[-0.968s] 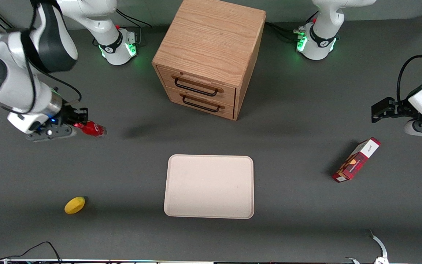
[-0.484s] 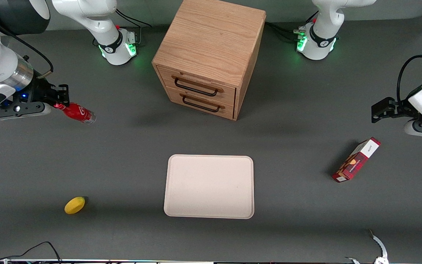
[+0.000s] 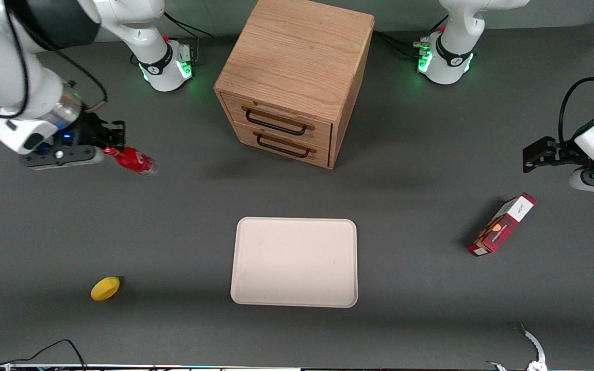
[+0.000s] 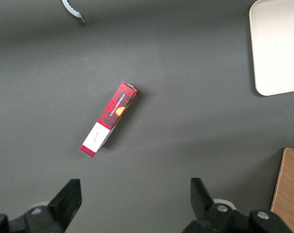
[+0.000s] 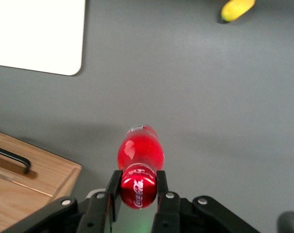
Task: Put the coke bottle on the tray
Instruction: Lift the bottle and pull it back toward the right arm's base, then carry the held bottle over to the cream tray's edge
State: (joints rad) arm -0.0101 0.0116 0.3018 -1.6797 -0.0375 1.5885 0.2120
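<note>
My right gripper point(image 3: 111, 149) is shut on the red cap end of the coke bottle point(image 3: 134, 161) and holds it in the air above the dark table, toward the working arm's end. The bottle hangs tilted, its clear base pointing down toward the table. In the right wrist view the two black fingers point(image 5: 113, 190) clamp the red cap of the bottle point(image 5: 139, 153). The cream tray point(image 3: 294, 262) lies flat in the middle of the table, nearer to the front camera than the bottle; a corner of it shows in the right wrist view point(image 5: 37, 34).
A wooden two-drawer cabinet point(image 3: 294, 77) stands at the back middle, its corner in the right wrist view point(image 5: 25, 189). A yellow lemon point(image 3: 105, 288) lies near the front edge. A red-and-white carton box point(image 3: 501, 224) lies toward the parked arm's end.
The gripper with the bottle swung back toward the working arm's end, then came forward again toward the middle. The bottle stays gripped.
</note>
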